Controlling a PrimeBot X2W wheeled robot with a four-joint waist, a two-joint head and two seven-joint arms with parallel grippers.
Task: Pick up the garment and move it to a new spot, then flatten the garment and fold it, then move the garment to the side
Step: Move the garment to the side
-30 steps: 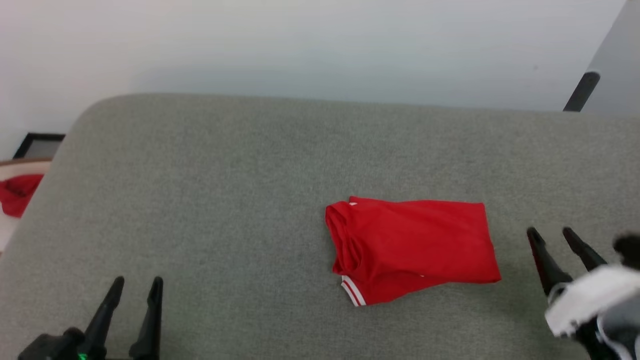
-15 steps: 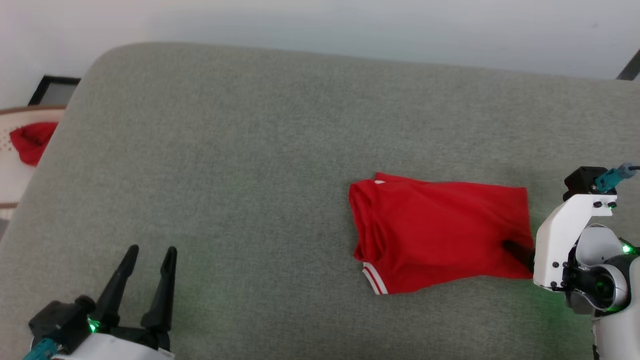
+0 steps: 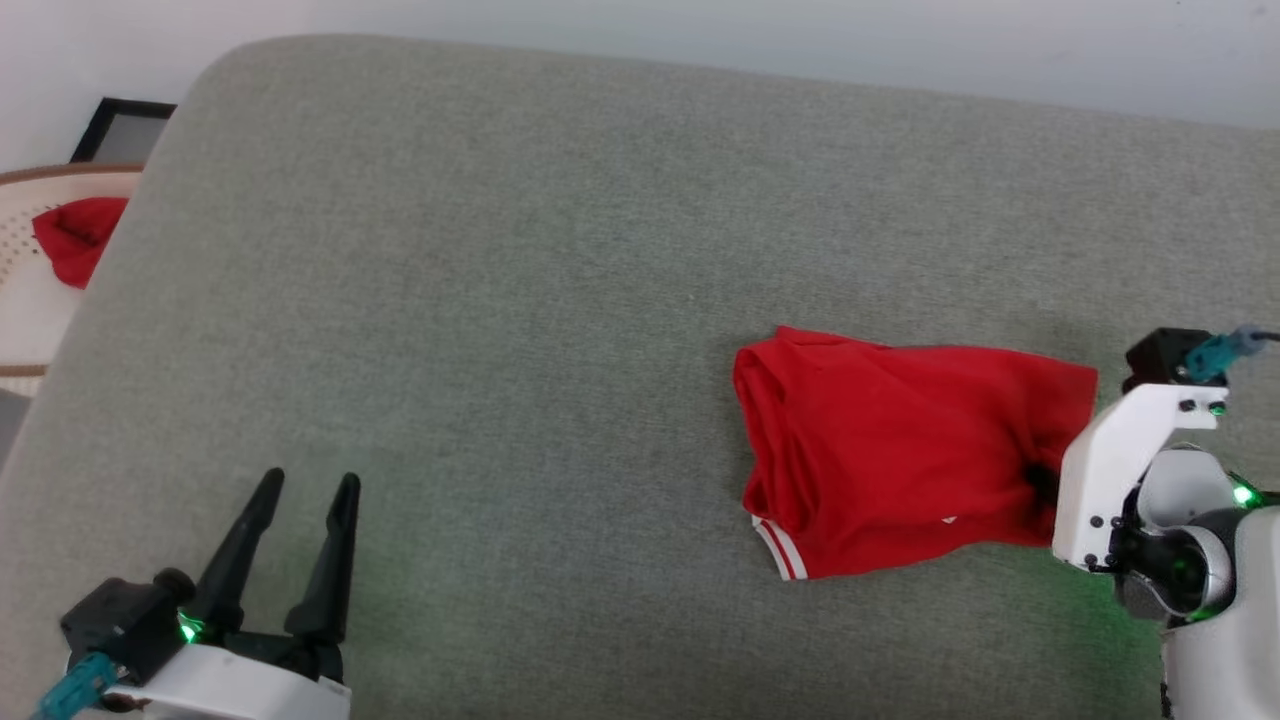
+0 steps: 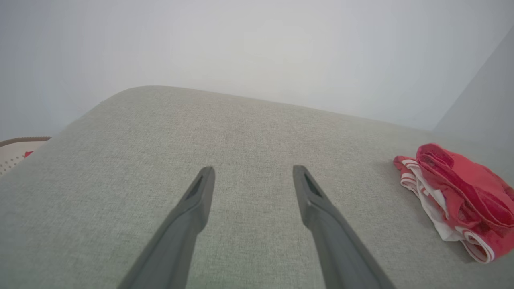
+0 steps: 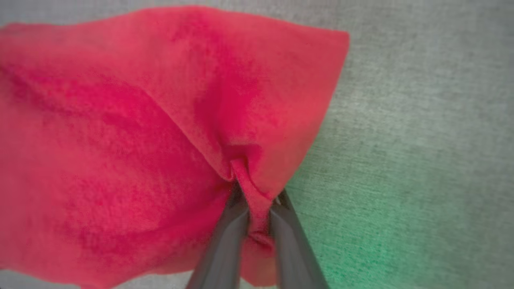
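The garment (image 3: 900, 460), a folded red shirt with a striped white-and-red trim at its near left corner, lies on the grey cushion, right of the middle. From the left wrist view the garment (image 4: 461, 200) sits at the far right. My right gripper (image 3: 1040, 482) is at the garment's right edge; in the right wrist view my right gripper (image 5: 257, 192) is shut on a pinched ridge of the garment (image 5: 140, 132), and the cloth puckers toward the fingers. My left gripper (image 3: 305, 485) stands open over bare cushion at the lower left; my left gripper (image 4: 251, 170) has nothing between its fingers.
The grey cushion (image 3: 500, 300) spans the view, its rounded far edge against a white wall. Off its left edge stands a pale woven basket (image 3: 30, 300) holding another red cloth (image 3: 75, 235), with a dark frame (image 3: 125, 130) behind it.
The camera has tilted down and shifted. My right gripper reached the garment's right edge and closed on its cloth, which now bunches there. The left gripper stays open.
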